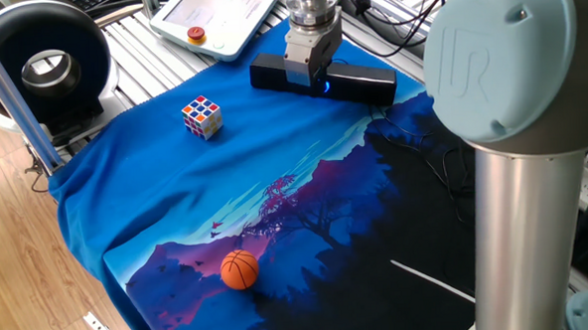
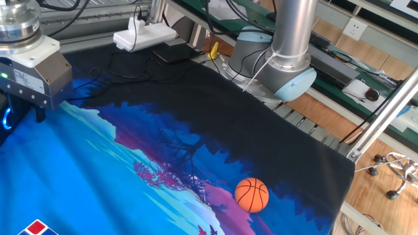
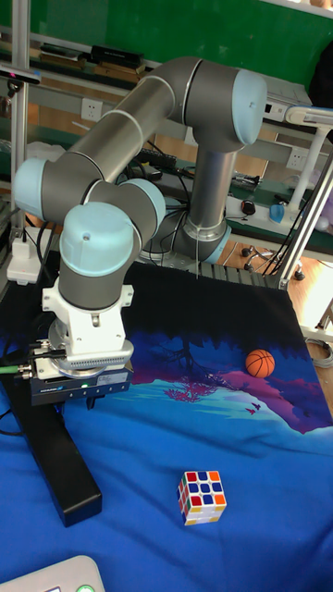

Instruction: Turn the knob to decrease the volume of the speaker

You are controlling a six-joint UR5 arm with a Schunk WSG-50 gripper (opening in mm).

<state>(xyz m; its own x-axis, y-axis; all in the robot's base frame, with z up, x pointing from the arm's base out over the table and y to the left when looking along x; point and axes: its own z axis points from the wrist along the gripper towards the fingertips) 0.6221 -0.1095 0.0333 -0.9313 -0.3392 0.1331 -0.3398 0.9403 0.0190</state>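
The speaker (image 1: 366,83) is a long black bar lying at the far edge of the blue cloth, also seen in the tall fixed view (image 3: 63,467). Its knob (image 1: 326,85) shows only as a blue glow at the bar's middle, and as a blue arc at the left edge of the other fixed view (image 2: 6,119). My gripper (image 1: 317,83) points straight down onto that spot, its fingers closed in around the knob and mostly hiding it. One dark finger (image 2: 40,112) shows beside the glow. From the tall fixed view the gripper (image 3: 80,403) sits over the bar.
A Rubik's cube (image 1: 201,117) and an orange ball (image 1: 240,269) lie on the cloth. A big black ring-shaped device (image 1: 46,58) stands at the left, and a pendant with a red button (image 1: 197,33) behind. My arm's column (image 1: 529,204) rises at the right. Cables and a power strip (image 2: 144,34) lie beyond the cloth.
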